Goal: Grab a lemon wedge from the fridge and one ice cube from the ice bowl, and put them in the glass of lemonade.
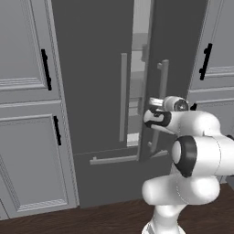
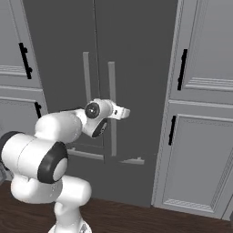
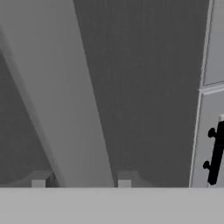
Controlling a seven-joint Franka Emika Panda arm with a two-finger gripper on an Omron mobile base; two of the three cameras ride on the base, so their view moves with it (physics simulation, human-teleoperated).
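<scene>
At the fridge (image 1: 98, 68) front, between the light grey panelled cabinets (image 1: 27, 105), the right-hand door stands ajar: from the left base camera a bright slit of the interior shows between the two door edges, with pale shelf edges just visible inside. The gripper (image 3: 81, 183) is up against that door's long bar handle (image 1: 160, 105), about halfway down its length. From the hand camera the pale bar runs diagonally between the two finger tips, one on each side of it, so the jaws straddle the handle at a middling width; whether the pads are actually pressing on the bar I cannot tell.

No lemon wedge can be made out through the gap, which is too narrow; I judge it lies somewhere on the shelves behind the door. The door must swing much wider before anything inside can be reached.

As for handling, the door is a big stiff slab on hinges, heavy compared with anything else in this job, and it will only move along its arc. The bar is rigid and smooth, so fingers could slide along it; hooking behind it near mid-height, well away from the hinge side, looks the sensible hold, pulling outward and round rather than straight back.
</scene>
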